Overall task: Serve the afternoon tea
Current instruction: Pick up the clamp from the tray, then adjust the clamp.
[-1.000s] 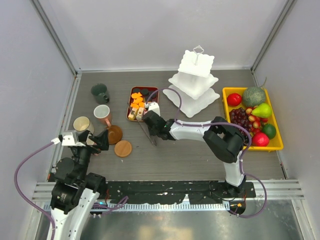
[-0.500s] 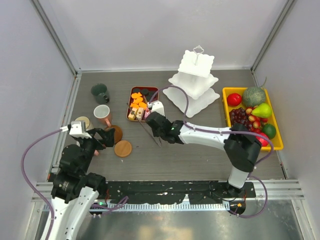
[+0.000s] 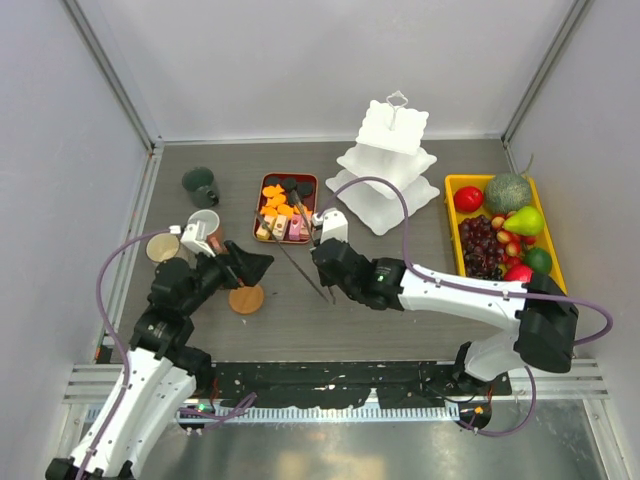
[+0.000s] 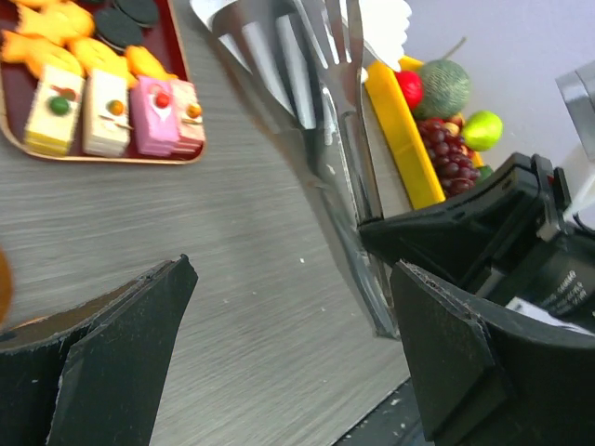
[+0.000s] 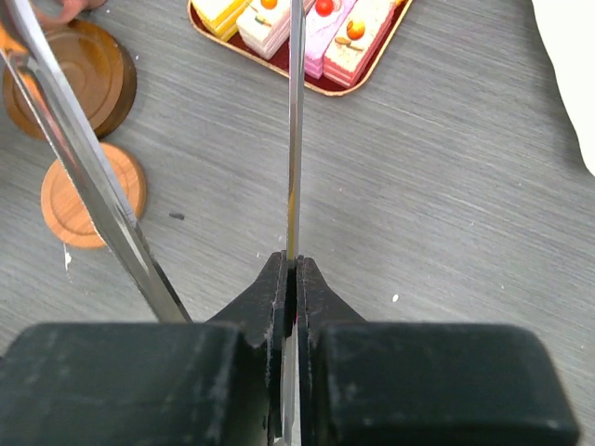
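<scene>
The overhead view gives the whole layout. The white three-tier stand (image 3: 388, 165) sits upper centre, with the yellow fruit tray (image 3: 478, 181) to its right. To its left the dark red tray (image 3: 287, 175) carries the orange sweets (image 3: 273, 202), black round sweets (image 3: 290, 184) and pink-yellow sweets (image 3: 282, 229). Further left are the dark green mug (image 3: 202, 186), the cream mug (image 3: 163, 248), and the pink mug (image 3: 207, 224), which is partly covered by the left wrist's white camera housing. At centre frame the right gripper (image 3: 325, 270) holds the metal tongs (image 3: 292, 256), though the grip is too small to read from above. The right wrist view settles it: its fingers (image 5: 318, 290) are pressed together on one blade, which runs straight up the frame to the cake slices. The other blade slants free toward the upper left, so the tongs stand spread. That view also shows both round coasters, the dark coaster (image 5: 84, 79) at upper left and the light coaster (image 5: 93, 193) just below it. From above, the left gripper (image 3: 250, 267) hides most of the dark one. The left wrist camera shows its fingers (image 4: 112, 362) wide apart in the bottom corners, with bare table (image 4: 232, 279) and the lower end of the tongs between them. They touch no coaster. The blade tips are cut off at the top of the right wrist view, and the hinge end is hidden behind the gripper.
</scene>
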Controlling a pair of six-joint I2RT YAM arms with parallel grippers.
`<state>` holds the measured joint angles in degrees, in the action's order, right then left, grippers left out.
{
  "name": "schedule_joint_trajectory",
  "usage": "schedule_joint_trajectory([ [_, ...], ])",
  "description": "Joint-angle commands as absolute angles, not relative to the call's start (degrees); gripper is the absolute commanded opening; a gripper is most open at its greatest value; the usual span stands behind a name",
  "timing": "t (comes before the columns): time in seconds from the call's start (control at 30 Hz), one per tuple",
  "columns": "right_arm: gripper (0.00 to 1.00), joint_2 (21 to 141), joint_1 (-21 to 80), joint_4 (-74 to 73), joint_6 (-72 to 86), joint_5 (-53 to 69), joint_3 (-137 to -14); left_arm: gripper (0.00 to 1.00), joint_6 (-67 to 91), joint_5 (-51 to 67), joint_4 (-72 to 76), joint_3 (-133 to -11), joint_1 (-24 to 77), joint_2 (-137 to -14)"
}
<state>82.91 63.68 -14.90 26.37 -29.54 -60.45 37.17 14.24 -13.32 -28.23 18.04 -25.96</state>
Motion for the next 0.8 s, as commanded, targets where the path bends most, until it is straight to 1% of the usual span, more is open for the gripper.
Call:
schedule_joint_trajectory([
  [0.0, 0.05, 78.3, 66.3, -12.4, 28.9, -33.7, -59.0, 0.99, 45.8, 23.3, 5.2, -25.8, 18.5, -31.4],
  [0.1, 0.05, 77.6, 67.9, -11.3, 29.4, -34.1, -58.1, 0.99, 48.2, 24.4, 10.2, -25.7, 19.3, -35.9],
  [0.27, 0.05, 76.8, 69.4, -9.9, 30.2, -33.8, -57.5, 0.99, 50.7, 23.2, 13.6, -26.2, 20.3, -41.3],
  [0.43, 0.05, 74.8, 69.9, -7.2, 31.6, -33.8, -55.2, 0.9, 57.0, 20.8, 17.8, -23.7, 20.5, -41.7],
  [0.7, 0.05, 72.0, 70.0, -4.0, 32.7, -33.4, -52.0, 0.77, 58.4, 20.4, 18.3, -22.6, 21.4, -41.4],
  [0.73, 0.05, 71.9, 70.0, -3.8, 32.8, -33.2, -51.9, 0.75, 58.6, 20.7, 18.6, -22.7, 21.6, -41.7],
  [0.77, 0.05, 71.9, 70.0, -3.7, 32.8, -33.1, -51.9, 0.69, 59.1, 21.0, 19.4, -22.7, 21.8, -41.9],
])
